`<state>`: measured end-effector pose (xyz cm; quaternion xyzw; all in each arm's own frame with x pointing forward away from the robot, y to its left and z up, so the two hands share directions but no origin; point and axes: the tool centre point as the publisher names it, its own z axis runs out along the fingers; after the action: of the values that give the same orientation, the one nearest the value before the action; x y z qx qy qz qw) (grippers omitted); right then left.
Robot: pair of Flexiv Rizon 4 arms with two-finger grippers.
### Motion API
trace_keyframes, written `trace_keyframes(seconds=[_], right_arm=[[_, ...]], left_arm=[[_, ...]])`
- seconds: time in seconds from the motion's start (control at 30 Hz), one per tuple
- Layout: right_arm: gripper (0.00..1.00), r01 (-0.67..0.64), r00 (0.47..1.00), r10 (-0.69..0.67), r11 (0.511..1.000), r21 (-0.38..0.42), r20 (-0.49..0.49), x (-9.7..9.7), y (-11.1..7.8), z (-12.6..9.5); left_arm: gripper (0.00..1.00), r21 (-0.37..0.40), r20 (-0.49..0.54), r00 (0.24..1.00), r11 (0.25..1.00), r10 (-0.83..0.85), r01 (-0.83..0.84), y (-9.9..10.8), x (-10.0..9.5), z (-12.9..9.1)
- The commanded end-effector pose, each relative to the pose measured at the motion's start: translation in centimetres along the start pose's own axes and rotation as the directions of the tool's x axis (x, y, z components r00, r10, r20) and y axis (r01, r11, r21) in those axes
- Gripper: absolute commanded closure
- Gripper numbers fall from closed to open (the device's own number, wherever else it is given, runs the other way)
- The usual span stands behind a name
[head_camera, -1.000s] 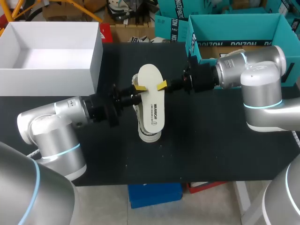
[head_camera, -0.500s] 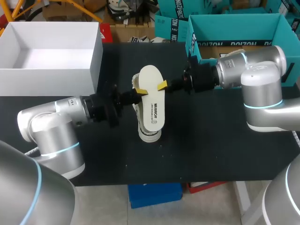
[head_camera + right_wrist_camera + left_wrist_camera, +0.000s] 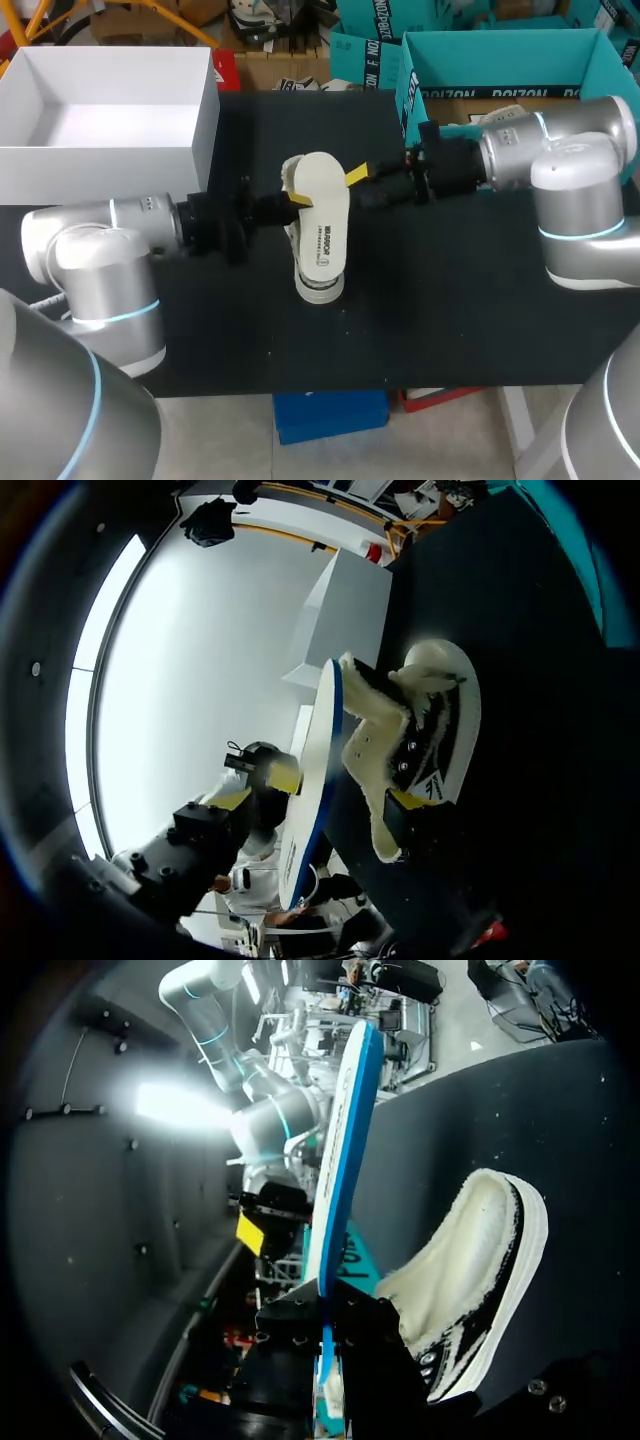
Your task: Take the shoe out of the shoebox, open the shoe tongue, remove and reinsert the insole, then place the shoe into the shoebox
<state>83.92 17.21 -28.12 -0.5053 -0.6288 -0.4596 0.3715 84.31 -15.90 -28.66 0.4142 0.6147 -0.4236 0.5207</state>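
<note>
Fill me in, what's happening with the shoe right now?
The left hand grips the cream insole and holds it above the fleece-lined shoe, which sits on the black table. The right hand is at the insole's opposite side; it is opening and not gripping anything. The white shoebox stands at the table's far left.
</note>
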Motion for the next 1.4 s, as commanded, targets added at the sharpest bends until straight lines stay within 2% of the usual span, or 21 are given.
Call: trace_keyframes(seconds=[0.03, 0.23, 0.5, 0.8, 1.17, 1.3, 1.4], right_arm=[[0.0, -0.001, 0.997, 0.005, 0.998, -0.06, 0.074, 1.6, -2.1, -1.8], [0.0, -0.004, 0.984, 0.026, 0.993, -0.119, 0.176, 2.3, -3.5, -3.3], [0.0, -0.03, 0.942, 0.107, 0.971, -0.237, 0.319, 3.5, -5.6, -5.3], [0.0, -0.043, 0.921, 0.16, 0.948, -0.316, 0.356, 4.4, -8.3, -6.7], [0.0, -0.04, 0.892, 0.211, 0.918, -0.395, 0.4, 5.7, -11.9, -10.0], [0.0, -0.026, 0.892, 0.203, 0.915, -0.402, 0.404, 5.9, -12.5, -10.5], [0.0, 0.0, 0.902, 0.163, 0.926, -0.378, 0.399, 6.2, -12.6, -11.1]], left_arm=[[1.0, -0.017, -0.118, 0.993, 1.0, -0.011, 0.009, -0.4, -0.6, -1.2], [1.0, -0.034, -0.189, 0.981, 0.999, -0.036, 0.03, -0.4, -0.6, -2.4], [1.0, -0.003, -0.319, 0.946, 0.999, -0.05, 0.051, -0.7, 0.0, -4.0], [1.0, 0.044, -0.401, 0.914, 0.995, -0.065, 0.091, -0.8, 0.3, -4.9], [1.0, 0.062, -0.482, 0.875, 0.995, -0.041, 0.08, -1.3, 0.8, -5.3], [1.0, 0.069, -0.491, 0.87, 0.994, -0.039, 0.084, -1.6, 1.0, -5.0], [1.0, 0.076, -0.496, 0.867, 0.993, -0.036, 0.085, -1.8, 1.1, -4.8]])
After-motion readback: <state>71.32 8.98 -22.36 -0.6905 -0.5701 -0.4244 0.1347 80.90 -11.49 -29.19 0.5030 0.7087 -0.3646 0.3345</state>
